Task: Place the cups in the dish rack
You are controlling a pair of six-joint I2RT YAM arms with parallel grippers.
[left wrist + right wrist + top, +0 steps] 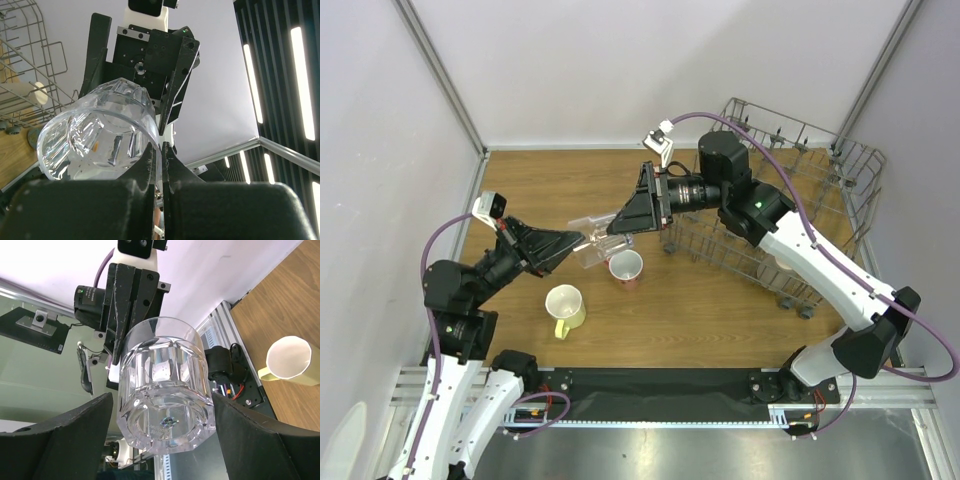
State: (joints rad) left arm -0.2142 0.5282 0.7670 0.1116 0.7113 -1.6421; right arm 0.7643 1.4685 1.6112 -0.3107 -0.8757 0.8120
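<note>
Wooden table (720, 320): flat, matt, grained, under both claws. Rack (860, 175): grey wire basket, stiff open lattice with upright tines, behind the right claw (612, 226) and beside its arm. Yellow mug (565, 308): pale, glazed, handled, upright, below the left claw (582, 240) on its near side. Pink mug (626, 268): salmon outside, white inside, upright, just beneath the right claw. Glass (165, 385): clear, thick-walled, faceted sides, heavy round base, lying sideways in mid-air between the two claws. Left claw closed tight on the thin rim. Right claw spread wide, straddling the base end, not seen touching it. Judged rigid, brittle, slick and fairly light. Liable to pivot in a rim pinch, so better taken across the faceted wall near the base.
</note>
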